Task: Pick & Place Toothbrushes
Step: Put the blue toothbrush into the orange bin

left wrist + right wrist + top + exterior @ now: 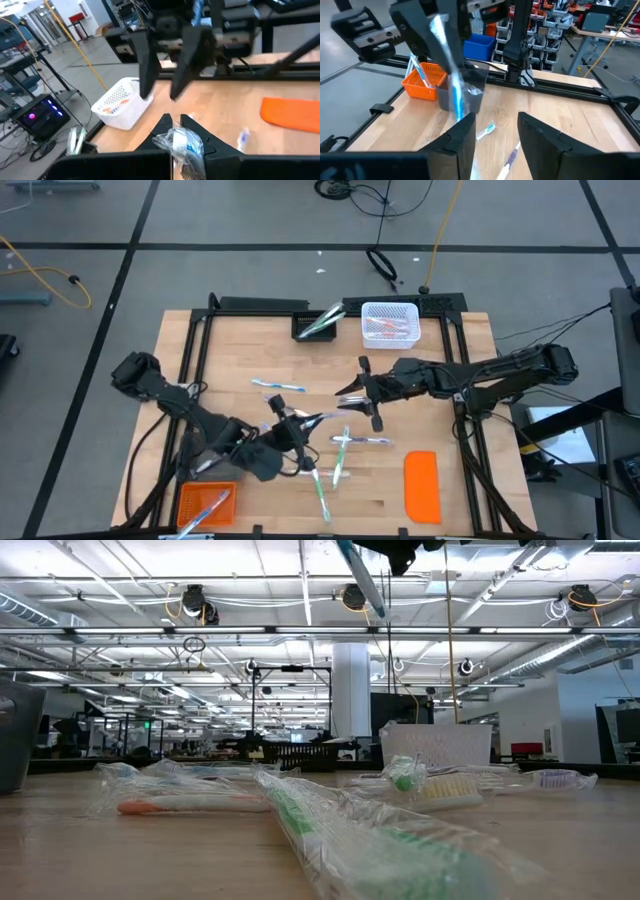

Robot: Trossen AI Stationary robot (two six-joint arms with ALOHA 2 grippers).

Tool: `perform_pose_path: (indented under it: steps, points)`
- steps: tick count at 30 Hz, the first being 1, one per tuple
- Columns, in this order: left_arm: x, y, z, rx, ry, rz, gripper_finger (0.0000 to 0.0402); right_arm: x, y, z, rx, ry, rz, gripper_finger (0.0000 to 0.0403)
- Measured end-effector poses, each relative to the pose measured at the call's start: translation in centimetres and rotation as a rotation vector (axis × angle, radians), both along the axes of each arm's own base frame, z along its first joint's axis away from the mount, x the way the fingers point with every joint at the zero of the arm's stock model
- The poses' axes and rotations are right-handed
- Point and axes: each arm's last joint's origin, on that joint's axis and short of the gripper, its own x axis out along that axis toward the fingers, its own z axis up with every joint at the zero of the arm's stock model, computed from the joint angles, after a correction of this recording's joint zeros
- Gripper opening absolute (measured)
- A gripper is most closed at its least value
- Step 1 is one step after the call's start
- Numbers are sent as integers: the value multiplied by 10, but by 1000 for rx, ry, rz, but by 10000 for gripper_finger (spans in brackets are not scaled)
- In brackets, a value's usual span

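My left gripper [303,420] [174,119] is over the table's middle, shut on a blue toothbrush in a clear wrapper [449,70] [361,582]. My right gripper [352,393] [495,120] faces it from the right, open, touching nothing. Several wrapped toothbrushes lie flat on the wood: a blue one [278,385], a purple one [365,440] and green ones [340,455] [321,492]. More toothbrushes lie in the orange basket [205,505] and stick out of the black holder [318,323]. My left gripper pinches the wrapped blue toothbrush between its two fingers [165,125], with crinkled wrapper [182,142] bunched behind the fingertips. The toothbrush is lifted clear of the table. It slants downward below the gripper [361,582], its free end [457,107] toward my right gripper.
A white mesh basket [388,322] stands at the far edge beside the black holder. The flat orange lid [422,485] lies near the right front. A black frame rail [465,370] borders the work area. Bare wood [230,360] shows at the far left.
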Motion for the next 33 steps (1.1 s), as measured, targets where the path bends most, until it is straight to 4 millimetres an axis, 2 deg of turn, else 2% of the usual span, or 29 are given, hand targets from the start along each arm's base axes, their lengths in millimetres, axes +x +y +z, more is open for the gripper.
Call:
perform_pose_path:
  steps: [6, 12, 20, 27, 33]
  points:
    - [-16, -17, -9, -95, 13, -12, 6, 0, 0, -1, -1, 12, -1, 141]
    - [-43, -31, -7, -237, -4, -22, 5, 0, 0, -2, -2, 22, 0, 141]
    - [-78, -33, 5, -517, 20, -38, 4, -1, 0, -4, -4, 46, -1, 141]
    - [-102, -29, 3, -831, 188, 20, 4, -1, 0, -5, -4, 49, -1, 141]
    - [-110, -32, 1, -1063, 377, 31, 4, -1, 0, -5, -7, 52, -1, 141]
